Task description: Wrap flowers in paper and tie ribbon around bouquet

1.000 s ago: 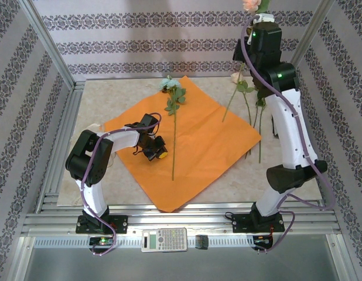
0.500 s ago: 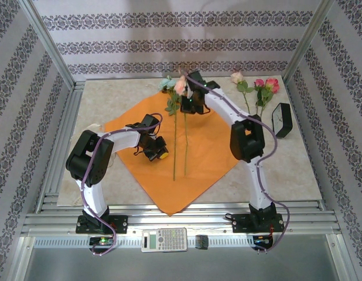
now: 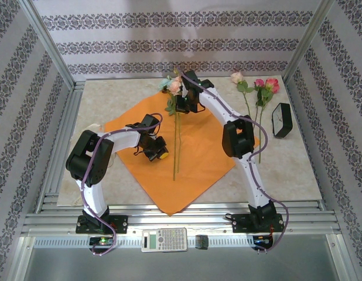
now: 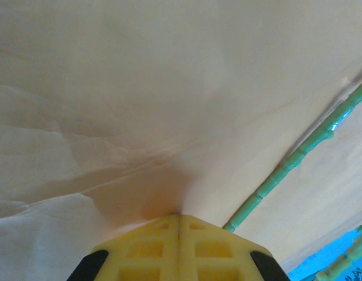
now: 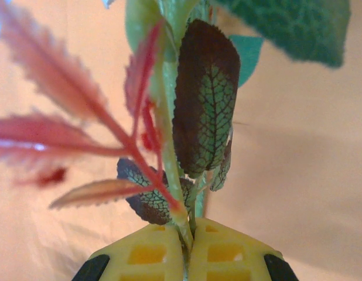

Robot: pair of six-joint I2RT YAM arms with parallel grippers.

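A grey pocket calculator (image 3: 164,239) lies on the near rail. Beyond it, the large creased orange paper sheet (image 3: 198,158) is spread flat on the table (image 3: 111,96). The left gripper (image 3: 160,156) rests on it, yellow jaws pressed together, tips against the sheet where creases gather. Just beside it lies a long green stem with a pale blue bloom (image 3: 174,167). Farther back, the right gripper (image 3: 181,106) has its jaws clamped on a leafy stem with a pale pink bloom (image 3: 175,86), over the sheet's far corner. More pink and red flowers (image 3: 266,86) lie at far right on bare table.
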